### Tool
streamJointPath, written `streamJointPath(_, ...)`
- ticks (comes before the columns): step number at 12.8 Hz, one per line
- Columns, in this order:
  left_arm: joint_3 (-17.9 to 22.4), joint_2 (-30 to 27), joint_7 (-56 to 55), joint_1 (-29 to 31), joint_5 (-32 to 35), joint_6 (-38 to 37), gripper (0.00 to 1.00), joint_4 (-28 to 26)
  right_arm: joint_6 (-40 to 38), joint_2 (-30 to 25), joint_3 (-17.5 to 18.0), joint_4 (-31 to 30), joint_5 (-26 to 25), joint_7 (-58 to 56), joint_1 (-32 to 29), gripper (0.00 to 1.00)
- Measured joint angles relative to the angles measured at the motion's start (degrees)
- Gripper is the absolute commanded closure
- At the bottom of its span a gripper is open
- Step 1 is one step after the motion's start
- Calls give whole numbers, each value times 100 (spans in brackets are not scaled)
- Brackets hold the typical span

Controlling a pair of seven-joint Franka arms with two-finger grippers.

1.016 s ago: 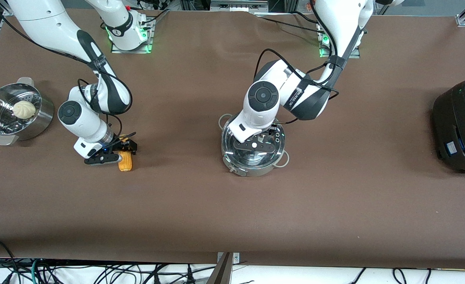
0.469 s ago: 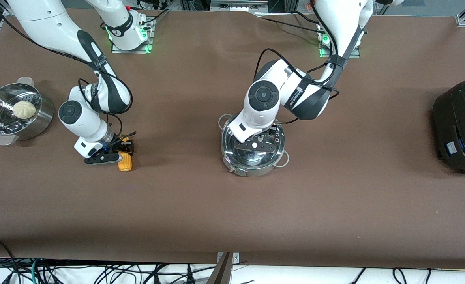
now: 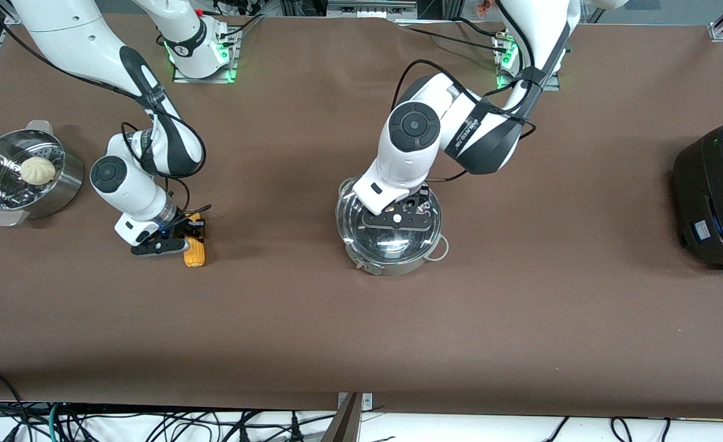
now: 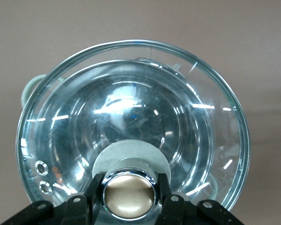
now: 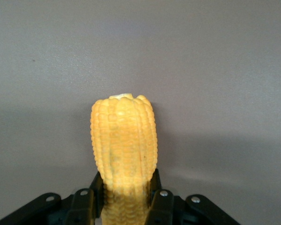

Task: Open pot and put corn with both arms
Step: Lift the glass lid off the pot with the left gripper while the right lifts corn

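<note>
The steel pot stands mid-table. Its glass lid hangs tilted just above it. My left gripper is shut on the lid's chrome knob, one black finger on each side of it. Through the lid, the left wrist view shows the pot's shiny inside and a pale side handle. The yellow corn lies on the table toward the right arm's end. My right gripper is shut on its middle. In the right wrist view the corn sticks out from between the fingers of that gripper.
A perforated steel steamer bowl with a pale bun in it stands at the right arm's end of the table. A large black cooker sits at the left arm's end. Brown cloth covers the table.
The left gripper has raised the lid off the pot's rim and shifted it slightly toward the right arm's end. The right gripper's fingers have closed onto the corn, which has stayed in place.
</note>
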Motion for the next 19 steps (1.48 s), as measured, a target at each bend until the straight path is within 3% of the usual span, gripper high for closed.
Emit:
streamJointPath(4, 161, -568, 122, 255, 4, -783, 92, 44, -545, -381, 6, 157, 0, 0, 3, 100)
streamJointPath(8, 236, -1120, 1984, 1429, 9, -2148, 98, 47, -2535, -1108, 84, 897, 0, 2, 5, 100)
streamJointPath(10, 247, -1147, 2711, 2028, 11, -2425, 95, 27, -3328, -1263, 130, 1365, 1, 5, 7, 100)
streamJointPath(14, 237, -1115, 3312, 2628, 706, -2170, 96, -332, -4147, -1279, 324, 1992, 9, 300, 8, 100)
streamJointPath(19, 227, -1056, 3372, 2871, 775, -459, 95, -1523, -4194, -1235, 1076, 2217, 14, 1629, 102, 100)
